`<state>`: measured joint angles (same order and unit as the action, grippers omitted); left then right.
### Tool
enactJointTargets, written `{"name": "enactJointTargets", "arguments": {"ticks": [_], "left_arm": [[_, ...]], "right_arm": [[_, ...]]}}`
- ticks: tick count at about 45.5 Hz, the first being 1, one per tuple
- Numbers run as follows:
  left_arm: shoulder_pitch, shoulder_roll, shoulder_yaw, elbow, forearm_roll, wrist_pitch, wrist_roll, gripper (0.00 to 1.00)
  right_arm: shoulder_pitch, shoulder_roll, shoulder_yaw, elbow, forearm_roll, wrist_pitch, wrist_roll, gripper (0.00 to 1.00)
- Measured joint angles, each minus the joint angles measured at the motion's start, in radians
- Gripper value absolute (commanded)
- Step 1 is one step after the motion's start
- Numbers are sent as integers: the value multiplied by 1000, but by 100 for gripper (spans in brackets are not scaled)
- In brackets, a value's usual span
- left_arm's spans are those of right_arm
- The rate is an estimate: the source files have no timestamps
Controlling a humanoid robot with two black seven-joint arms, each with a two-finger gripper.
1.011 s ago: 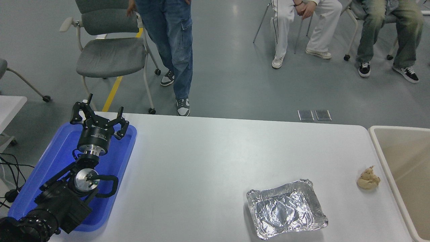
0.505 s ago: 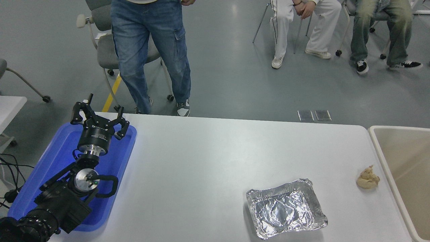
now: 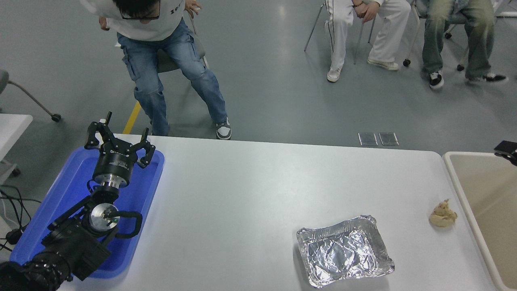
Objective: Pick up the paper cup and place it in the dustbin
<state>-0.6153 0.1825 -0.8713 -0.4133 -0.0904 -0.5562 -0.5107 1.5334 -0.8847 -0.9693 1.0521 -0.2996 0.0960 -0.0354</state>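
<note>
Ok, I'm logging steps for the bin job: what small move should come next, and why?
Probably hold and look for a cup first: none shows on the table, only a foil tray, a beige lump and a blue tray under the parked left tool. Just a black tip of the right arm shows, over the dustbin rim.

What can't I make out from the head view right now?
- Paper cup: nowhere visible on the table.
- Dustbin: cut off by the right edge, most of its inside unseen.
- Right claw: only a black tip enters at the right edge; open or shut unclear.
- Left arm's base: cropped at lower left.
</note>
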Motion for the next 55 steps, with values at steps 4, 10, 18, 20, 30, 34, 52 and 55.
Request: {"name": "enactJointTargets", "arguments": {"ticks": [4, 10, 18, 20, 30, 34, 52, 55], "left_arm": [[0, 0, 0, 0, 0, 0, 0, 100], [0, 0, 0, 0, 0, 0, 0, 100], [0, 0, 0, 0, 0, 0, 1, 100], [0, 0, 0, 0, 0, 0, 1, 100], [0, 0, 0, 0, 0, 0, 1, 100], [0, 0, 0, 0, 0, 0, 1, 100], [0, 0, 0, 0, 0, 1, 1, 100], [0, 0, 0, 0, 0, 1, 1, 100]], "right_arm": [[146, 70, -165, 42, 0, 119, 0, 100], [288, 150, -284, 75, -1, 293, 1, 100], [433, 237, -359, 104, -1, 518, 0, 100], [455, 259, -363, 107, -1, 546, 0, 100], [545, 366, -329, 121, -5, 639, 0, 100], [572, 395, -311, 124, -6, 656, 0, 100], [639, 491, -260, 155, -38, 685, -3, 100], [647, 499, -256, 159, -43, 686, -4, 100]]}}
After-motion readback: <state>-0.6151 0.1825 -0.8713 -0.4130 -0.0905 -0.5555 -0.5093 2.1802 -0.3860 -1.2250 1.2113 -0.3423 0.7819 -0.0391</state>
